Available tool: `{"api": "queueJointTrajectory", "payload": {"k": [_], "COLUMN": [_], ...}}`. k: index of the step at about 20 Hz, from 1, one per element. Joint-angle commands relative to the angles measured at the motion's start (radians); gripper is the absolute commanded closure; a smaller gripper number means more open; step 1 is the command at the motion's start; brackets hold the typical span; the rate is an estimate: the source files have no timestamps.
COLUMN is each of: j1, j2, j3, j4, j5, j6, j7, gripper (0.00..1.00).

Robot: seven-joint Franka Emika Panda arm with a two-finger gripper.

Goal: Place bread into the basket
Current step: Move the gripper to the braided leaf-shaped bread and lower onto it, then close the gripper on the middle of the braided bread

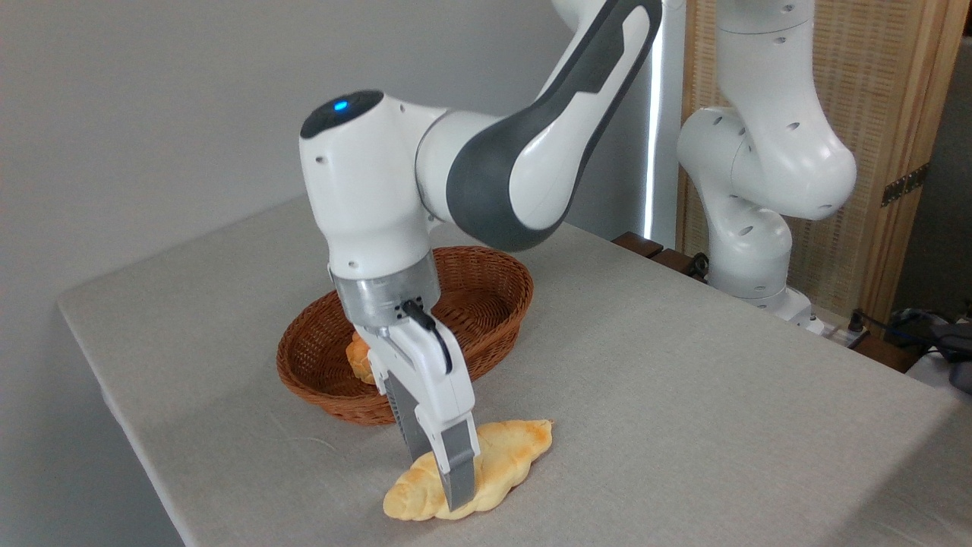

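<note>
No readable text, label, brand name or number can be made out anywhere in this shot. Nothing is printed on the white arm casing that can be seen, and the grey band above the gripper is plain too. The only sign-like mark is a small blue light (pixel 341 105) lit up on the dark cap at the top of the arm's wrist joint; no symbol or lettering is shown with it. A dark metal hinge is seen on the wooden screen at the right, but no writing can be picked out on it.
</note>
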State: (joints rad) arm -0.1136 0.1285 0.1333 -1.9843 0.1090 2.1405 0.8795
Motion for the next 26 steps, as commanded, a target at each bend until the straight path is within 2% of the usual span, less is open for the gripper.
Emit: {"api": "queueJointTrajectory", "payload": {"k": [1, 12, 14, 18, 26], "j1": [0.012, 0.014, 0.017, 0.017, 0.034], "j2": [0.022, -0.01, -0.029, -0.03, -0.02], "j3": [0.006, 0.009, 0.032, 0.035, 0.045], "j4": [-0.004, -0.001, -0.002, -0.01, -0.027], "j5": [0.014, 0.002, -0.002, -0.003, -0.018], "j6": [0.035, 0.035, 0.029, 0.027, 0.022], "j7": [0.013, -0.004, -0.026, -0.079, -0.08], "gripper": [0.0, 0.0, 0.0, 0.0, 0.0]}}
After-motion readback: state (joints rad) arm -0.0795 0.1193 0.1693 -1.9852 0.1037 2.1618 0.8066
